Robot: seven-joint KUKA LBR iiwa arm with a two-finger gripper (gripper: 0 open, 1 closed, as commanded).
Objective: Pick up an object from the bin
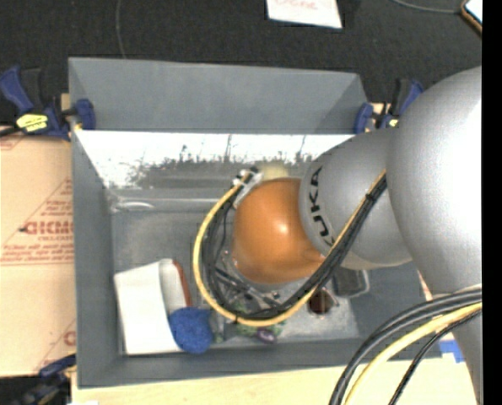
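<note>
The orange wrist cover (272,230) hides most of the claw (249,304), so I cannot tell whether it is apart or together. It hangs low toward the 6 o'clock side of the bin (99,226). A blue fuzzy lump (191,329) lies just beside it at 8 o'clock, a white box (145,306) beyond that, and a small brown piece (320,302) at 5 o'clock. The lump seems the likeliest pick. Centre over it first, stay off the box's edge and the near wall, then close gently — it looks soft.

A white paper note (304,7) lies on the dark surface (191,15).
</note>
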